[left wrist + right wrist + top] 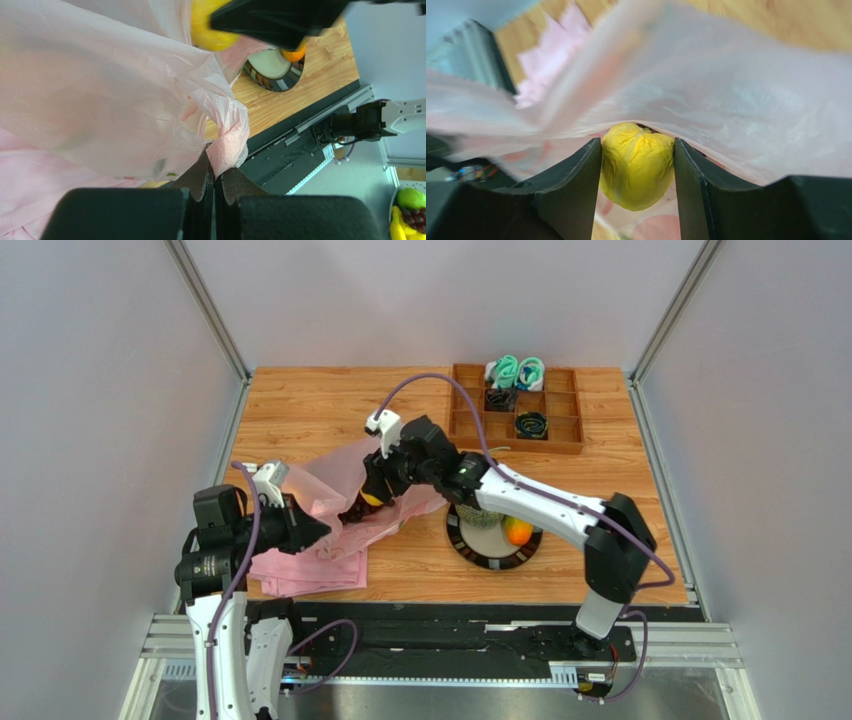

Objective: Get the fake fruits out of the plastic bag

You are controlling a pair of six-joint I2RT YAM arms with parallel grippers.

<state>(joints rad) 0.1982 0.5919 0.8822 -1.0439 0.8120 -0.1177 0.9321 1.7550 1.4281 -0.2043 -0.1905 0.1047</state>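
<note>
Bag (325,475) lies crumpled left of centre, mouth towards my right arm. Left gripper (214,175) is pinched flat on the bag's rim. Right gripper (637,150) is inside the mouth, fingers pressed on both flanks of the yellow fruit (636,167), dead between them. Straight pull back, I reckon.

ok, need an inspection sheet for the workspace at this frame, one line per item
Surface: wooden table, no spills seen.
Job's things: plastic bag held up; yellow lobed fruit at its mouth; melon and orange on the black plate.
Clutter: pink cloth beneath the bag; wooden tray with teal and black items.
Grippers: left pincer shut on a fold of the bag; right pincer closed on the yellow fruit.
Cables: purple cable arching over the right arm.
Surroundings: grey walls; metal frame rails; basket of fruit off the table's edge.
</note>
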